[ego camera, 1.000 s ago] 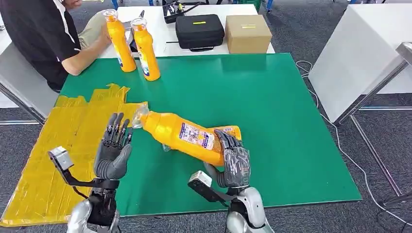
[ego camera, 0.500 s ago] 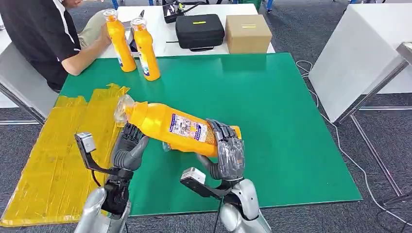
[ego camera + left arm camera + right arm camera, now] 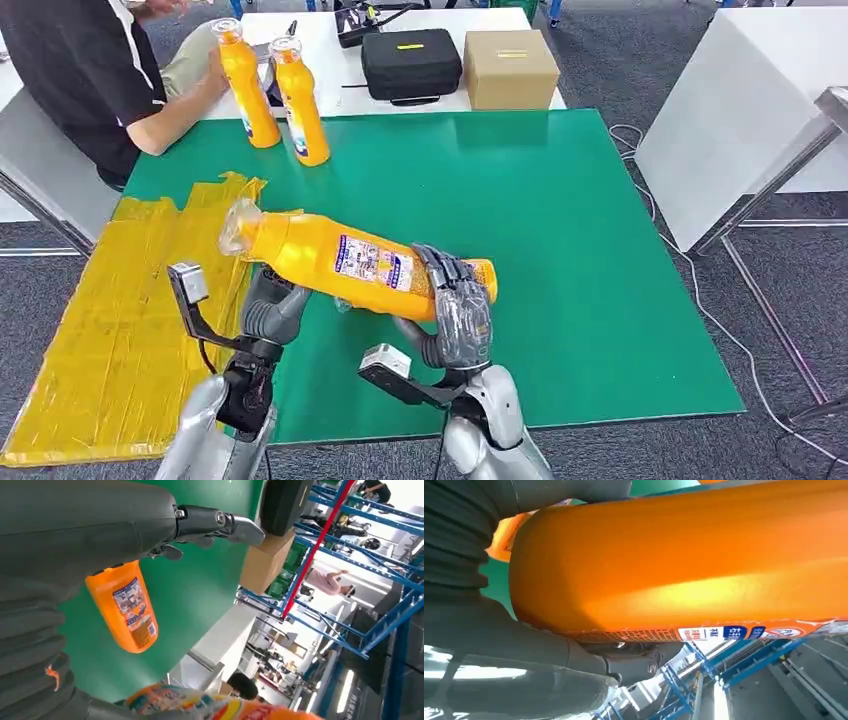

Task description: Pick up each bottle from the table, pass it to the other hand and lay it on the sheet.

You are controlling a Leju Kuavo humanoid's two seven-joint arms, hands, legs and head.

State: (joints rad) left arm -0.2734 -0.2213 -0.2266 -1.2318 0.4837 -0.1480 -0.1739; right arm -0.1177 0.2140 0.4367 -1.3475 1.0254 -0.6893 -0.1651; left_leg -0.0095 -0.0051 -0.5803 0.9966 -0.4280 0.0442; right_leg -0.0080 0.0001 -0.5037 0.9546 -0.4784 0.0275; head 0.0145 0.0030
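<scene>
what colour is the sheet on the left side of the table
Yellow; the sheet lies on the green table, clearest in the head view.

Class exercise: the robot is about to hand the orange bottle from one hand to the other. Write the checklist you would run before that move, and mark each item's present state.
1. Right hand grips the held bottle near its base: ok.
2. Left hand under the bottle's neck end: ok.
3. Left hand's fingers closed around the bottle: cannot tell.
4. Yellow sheet lies beside the left hand, free to receive: ok.
5. Two standing bottles far from the handover: ok.
6. Person's arm clear of the sheet: ok.
</scene>
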